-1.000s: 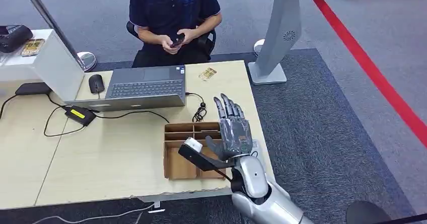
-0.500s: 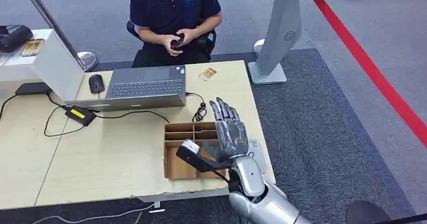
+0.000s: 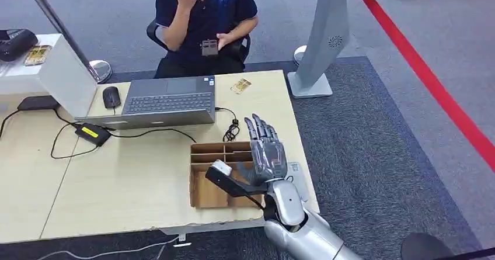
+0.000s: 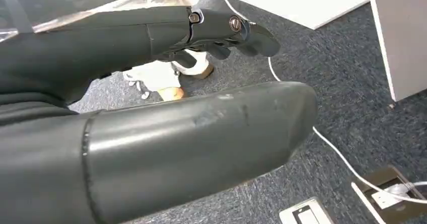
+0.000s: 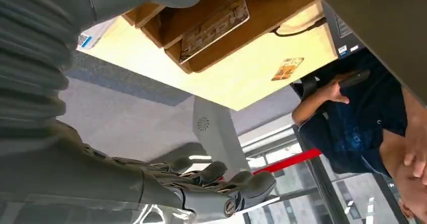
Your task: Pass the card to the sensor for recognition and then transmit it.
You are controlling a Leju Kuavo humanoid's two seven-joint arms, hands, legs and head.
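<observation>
My right hand (image 3: 267, 152) stands over the right side of a compartmented cardboard box (image 3: 192, 178) near the desk's front right corner, fingers straight, apart and holding nothing. In the right wrist view those fingers (image 5: 216, 186) reach past the box (image 5: 166, 17), where a patterned card (image 5: 215, 26) lies in one compartment. A second golden card (image 3: 240, 86) (image 5: 287, 68) lies flat on the desk beside the laptop. A small white device (image 3: 296, 172) (image 5: 89, 36) sits at the desk's right edge beside my wrist. My left hand (image 4: 151, 38) hangs over the carpet, holding nothing.
A person (image 3: 201, 20) sits behind the desk, one hand raised, the other holding a phone (image 3: 209, 47). A laptop (image 3: 166, 101), a mouse (image 3: 111, 96), a power brick (image 3: 93, 132) and a coiled cable (image 3: 232, 128) lie on the desk. A grey stand (image 3: 324, 38) rises at the far right.
My right hand has drifted slightly left and down over the box. The person has lifted one hand toward the face and now holds the phone in the other.
</observation>
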